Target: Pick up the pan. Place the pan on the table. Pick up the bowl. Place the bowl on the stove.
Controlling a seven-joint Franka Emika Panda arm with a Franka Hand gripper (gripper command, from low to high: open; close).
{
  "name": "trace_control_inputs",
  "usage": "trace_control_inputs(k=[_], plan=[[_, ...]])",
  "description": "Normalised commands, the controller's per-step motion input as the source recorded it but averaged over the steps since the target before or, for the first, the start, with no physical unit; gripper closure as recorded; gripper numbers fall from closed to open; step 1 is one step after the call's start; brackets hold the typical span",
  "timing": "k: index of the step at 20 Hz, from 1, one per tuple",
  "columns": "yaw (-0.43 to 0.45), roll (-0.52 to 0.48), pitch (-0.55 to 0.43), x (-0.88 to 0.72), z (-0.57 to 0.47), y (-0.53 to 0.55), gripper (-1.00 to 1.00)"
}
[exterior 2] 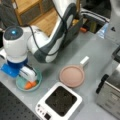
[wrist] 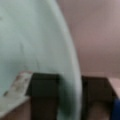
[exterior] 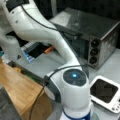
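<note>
Here, one pan, one bowl, one stove.

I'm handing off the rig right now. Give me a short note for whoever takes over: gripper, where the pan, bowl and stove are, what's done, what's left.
Gripper: down at the bowl; in the wrist view its fingers straddle the bowl's rim, one inside, one outside.
Bowl: on the table, at a front view's lower left, orange item inside.
Pan: on the table beside the stove, not on it.
Stove: top is bare.
Done: pan is off the stove and set down.
Left: bowl not yet lifted or placed on the stove.
</note>
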Motion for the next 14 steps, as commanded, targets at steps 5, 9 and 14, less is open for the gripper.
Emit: trace_control_inputs(k=[5, 9, 14], plan=[[-0.071, 0.199, -0.046, -0.08, -0.06, 0.02, 1.0], [-0.071, 0.205, -0.043, -0.07, -0.06, 0.01, 1.0], [-0.07, 0.217, -0.038, -0.07, -0.03, -0.01, 1.0]])
